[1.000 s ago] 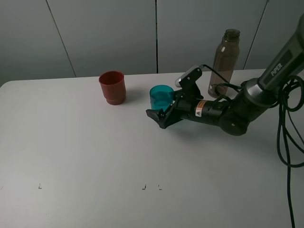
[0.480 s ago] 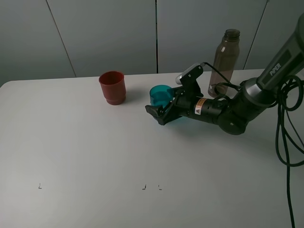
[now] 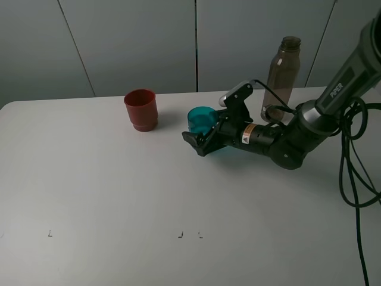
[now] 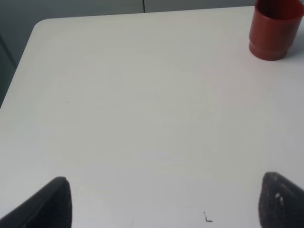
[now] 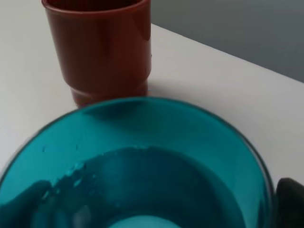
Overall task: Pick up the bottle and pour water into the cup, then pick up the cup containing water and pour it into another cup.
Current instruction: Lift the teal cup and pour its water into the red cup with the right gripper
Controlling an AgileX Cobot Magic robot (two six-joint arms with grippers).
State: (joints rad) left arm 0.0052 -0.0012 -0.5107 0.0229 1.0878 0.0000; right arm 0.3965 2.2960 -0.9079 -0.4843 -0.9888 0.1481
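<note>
On the table, bottle upright at the back, behind the right arm; red cup upright to the left, teal cup between the two. Right gripper low around the teal cup, jaws either side of its wall, though hard to say whether pressing; left gripper wide open, empty. Treat the teal cup as light, thin, slick and seemingly holding water: take it mid-wall, gently, and keep it level.

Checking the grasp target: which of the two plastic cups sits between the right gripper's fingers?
The translucent teal-blue plastic tumbler; the right gripper brackets it, while the opaque red cup stands apart.
</note>
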